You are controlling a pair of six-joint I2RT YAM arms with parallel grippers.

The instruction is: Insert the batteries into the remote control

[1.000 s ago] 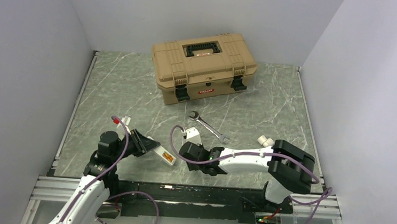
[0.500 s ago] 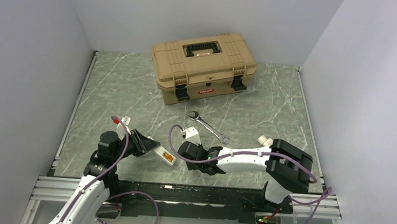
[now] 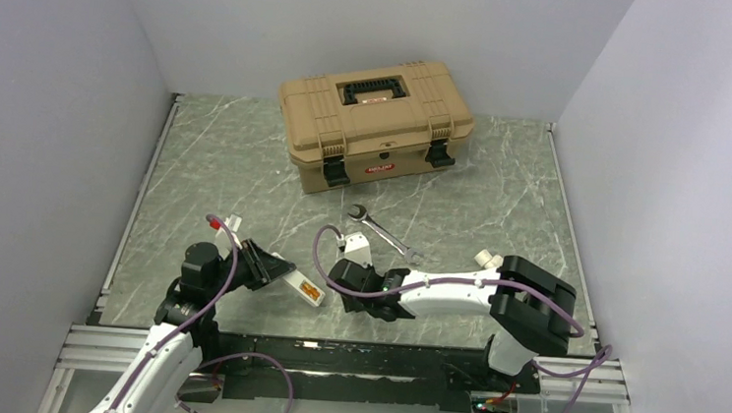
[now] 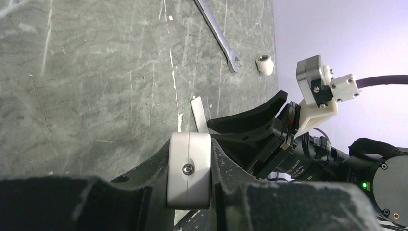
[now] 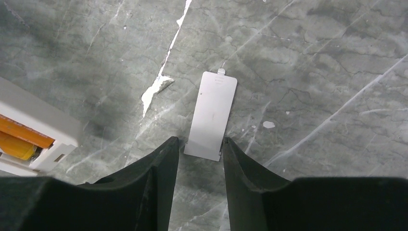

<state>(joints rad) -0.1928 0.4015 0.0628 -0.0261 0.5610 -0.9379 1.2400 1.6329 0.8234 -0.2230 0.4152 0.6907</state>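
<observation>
The slim white rectangular remote control (image 3: 304, 287), orange-brown recess upward, is held by one end in the clamped left gripper (image 3: 276, 270) near the front edge of the grey marbled table (image 3: 228, 156), while the half-open right gripper (image 5: 200, 144) is set astride a thin flat pale-grey cover plate (image 5: 212, 113) lying there.

Top cam: high behind the bases, tilted down and forward over the table (image 3: 218, 155) to the toolbox (image 3: 374, 118) at the far wall; widest view.
Left wrist cam: low, close to the surface, rolled sideways, looking past the remote (image 4: 188, 168) at the right arm (image 4: 380, 173).
Right wrist cam: close above, facing straight down.
Both wrist cams share the cover (image 5: 211, 115); top and left wrist share the wrench (image 3: 380, 232).
</observation>
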